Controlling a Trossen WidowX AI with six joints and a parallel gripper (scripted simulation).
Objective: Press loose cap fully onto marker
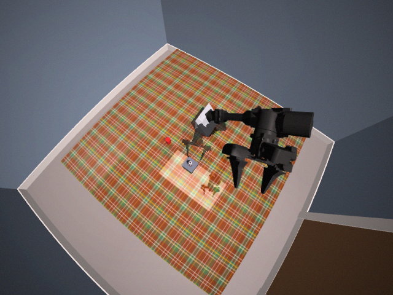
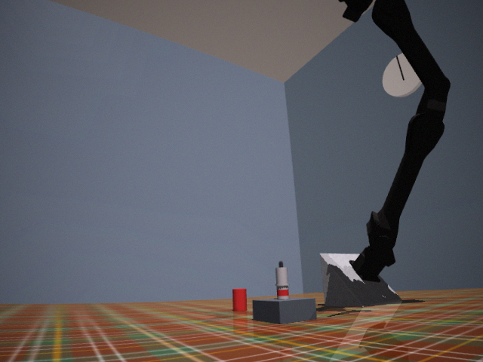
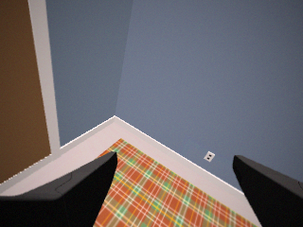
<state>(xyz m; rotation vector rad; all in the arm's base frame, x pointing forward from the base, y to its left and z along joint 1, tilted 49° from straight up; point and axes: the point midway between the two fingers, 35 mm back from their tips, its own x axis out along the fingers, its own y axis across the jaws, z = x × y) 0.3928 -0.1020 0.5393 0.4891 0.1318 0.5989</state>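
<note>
The marker (image 1: 190, 163) (image 2: 281, 275) stands upright in the grey holder block (image 1: 190, 168) (image 2: 266, 311), its dark tip bare and pointing up. The red cap (image 1: 167, 140) (image 2: 239, 299) stands upright on the plaid surface, apart from the block, to its left in the top and exterior views. My gripper (image 1: 249, 190) (image 3: 173, 159) is open and empty, its fingers wide apart. It is raised high, well away from marker and cap. In the exterior view the fingers are out of frame. The wrist view shows neither marker, cap nor block.
The arm's base sits on a grey and white wedge-shaped stand (image 1: 204, 121) (image 2: 343, 286) behind and to the right of the block in the exterior view. A bright light patch and arm shadows fall around the block. A round clock (image 2: 399, 79) hangs on the wall.
</note>
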